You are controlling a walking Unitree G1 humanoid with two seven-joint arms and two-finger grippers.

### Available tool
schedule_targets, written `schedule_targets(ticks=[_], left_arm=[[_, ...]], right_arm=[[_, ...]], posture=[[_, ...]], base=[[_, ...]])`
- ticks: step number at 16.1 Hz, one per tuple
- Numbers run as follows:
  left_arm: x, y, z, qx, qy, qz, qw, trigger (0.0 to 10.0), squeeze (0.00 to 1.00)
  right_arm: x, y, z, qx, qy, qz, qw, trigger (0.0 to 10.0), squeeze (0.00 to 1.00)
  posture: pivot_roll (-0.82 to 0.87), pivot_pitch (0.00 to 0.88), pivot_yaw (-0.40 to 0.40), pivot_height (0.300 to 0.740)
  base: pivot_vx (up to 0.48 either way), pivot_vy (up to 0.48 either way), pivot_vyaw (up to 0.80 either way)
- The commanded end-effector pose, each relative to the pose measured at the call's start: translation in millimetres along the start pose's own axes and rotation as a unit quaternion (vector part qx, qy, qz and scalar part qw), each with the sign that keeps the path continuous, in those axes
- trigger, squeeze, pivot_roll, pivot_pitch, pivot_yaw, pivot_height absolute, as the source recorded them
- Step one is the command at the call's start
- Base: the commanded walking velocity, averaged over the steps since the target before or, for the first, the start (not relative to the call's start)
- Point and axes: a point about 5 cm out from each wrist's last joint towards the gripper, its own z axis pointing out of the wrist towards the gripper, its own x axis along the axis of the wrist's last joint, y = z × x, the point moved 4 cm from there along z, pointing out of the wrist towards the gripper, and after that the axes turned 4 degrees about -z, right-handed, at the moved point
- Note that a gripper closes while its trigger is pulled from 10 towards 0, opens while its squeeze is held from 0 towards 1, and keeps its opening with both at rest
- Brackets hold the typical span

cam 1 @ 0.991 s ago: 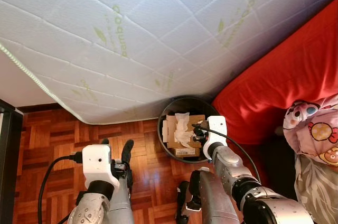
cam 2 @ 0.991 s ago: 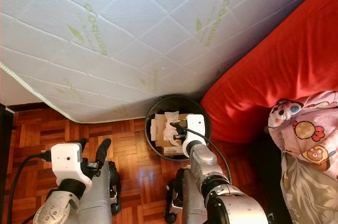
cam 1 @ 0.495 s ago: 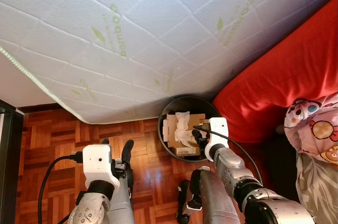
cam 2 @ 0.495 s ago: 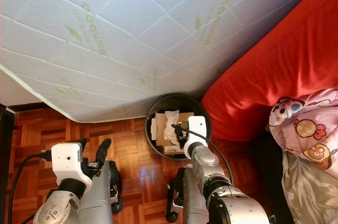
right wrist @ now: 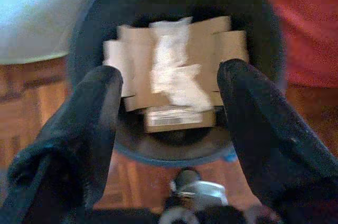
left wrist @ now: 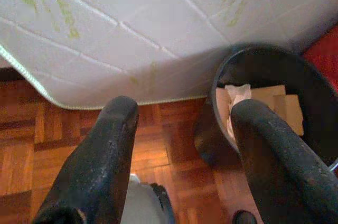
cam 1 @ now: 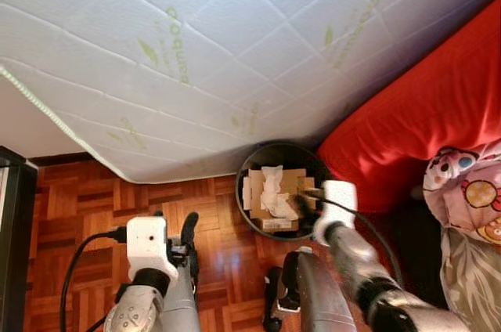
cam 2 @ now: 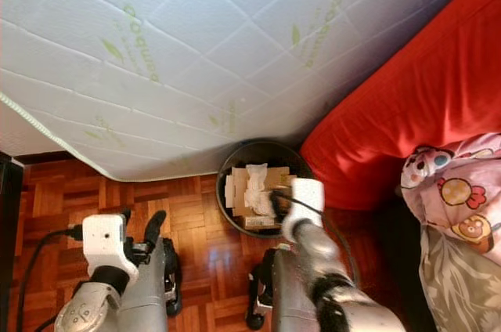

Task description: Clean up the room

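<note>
Your right hand [right wrist: 169, 129] hovers just above the near rim of the black bin [cam 1: 249, 222], its two fingers [right wrist: 79, 134] spread wide and holding nothing. The likely reason is that whatever it carried is meant to end up in that bin, so an empty, parted hand right over the opening fits a drop. I can't say for certain which piece it let go.

The bin stands on the wooden floor [cam 1: 78, 199], tucked against the bottom edge of the white mattress [cam 1: 196, 50] and just beside the red bedding [cam 1: 423, 113]. Inside lie flattened cardboard [right wrist: 211, 44] and a crumpled white tissue [right wrist: 171, 65] on top, with a small labelled box [right wrist: 177, 118] toward the near side. The rubbish sits well inside the rim, nothing hanging over.

Your left hand [left wrist: 179, 150] is held low over the floor near the mattress corner, fingers apart and empty, apparently kept ready and out of the way.

A patterned pink blanket [cam 1: 470, 191] lies at the right; you may judge that next.
</note>
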Motion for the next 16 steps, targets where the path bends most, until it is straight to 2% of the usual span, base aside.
schedule_targets(ticks=[1, 3, 6, 8, 11, 13, 14, 16], left_arm=[[-17, -4.8, -2.9, 0.004, -0.025, 0.000, 1.000, 10.0, 0.00], [-31, -11.0, 2.8, 0.006, -0.041, 0.007, 0.999, 10.0, 0.00], [-58, -25.5, 8.4, 0.011, -0.077, 0.026, 0.997, 10.0, 0.00], [-89, -42.5, 6.6, 0.023, -0.124, 0.038, 0.991, 10.0, 0.00], [-118, -56.6, 6.1, 0.037, -0.178, 0.040, 0.982, 10.0, 0.00], [-139, -61.9, 2.6, 0.044, -0.220, 0.040, 0.974, 10.0, 0.00], [-149, -62.2, -1.6, 0.044, -0.240, 0.044, 0.969, 10.0, 0.00], [-168, -63.0, -9.8, 0.048, -0.287, 0.045, 0.956, 10.0, 0.00]], right_arm=[[-20, 24.4, -11.9, -0.036, -0.014, 0.023, 0.999, 10.0, 0.00], [-36, 41.4, -23.1, -0.054, -0.025, 0.031, 0.998, 10.0, 0.00], [-62, 50.5, -37.6, -0.067, -0.051, 0.037, 0.996, 10.0, 0.00], [-81, 50.3, -47.0, -0.078, -0.072, 0.047, 0.993, 10.0, 0.00], [-96, 47.0, -53.2, -0.087, -0.096, 0.058, 0.990, 10.0, 0.00], [-108, 42.9, -56.9, -0.090, -0.120, 0.070, 0.986, 10.0, 0.00], [-114, 39.3, -59.0, -0.081, -0.136, 0.057, 0.986, 10.0, 0.00], [-124, 41.6, -65.7, -0.089, -0.154, 0.064, 0.982, 10.0, 0.00]], posture=[[0.19, 0.366, -0.131, 0.661], [0.19, 0.316, -0.129, 0.681], [0.20, 0.238, -0.121, 0.711], [0.20, 0.161, -0.106, 0.740], [0.20, 0.084, -0.096, 0.740], [0.18, 0.025, -0.087, 0.740], [0.17, 0.005, -0.082, 0.740], [0.16, 0.000, -0.072, 0.740]], base=[[0.000, 0.000, 0.00], [0.000, 0.000, 0.00], [0.000, 0.000, 0.00], [0.000, 0.000, 0.00], [0.000, 0.000, 0.00], [0.000, 0.000, 0.00], [0.000, 0.000, 0.00], [0.000, 0.000, 0.00]])
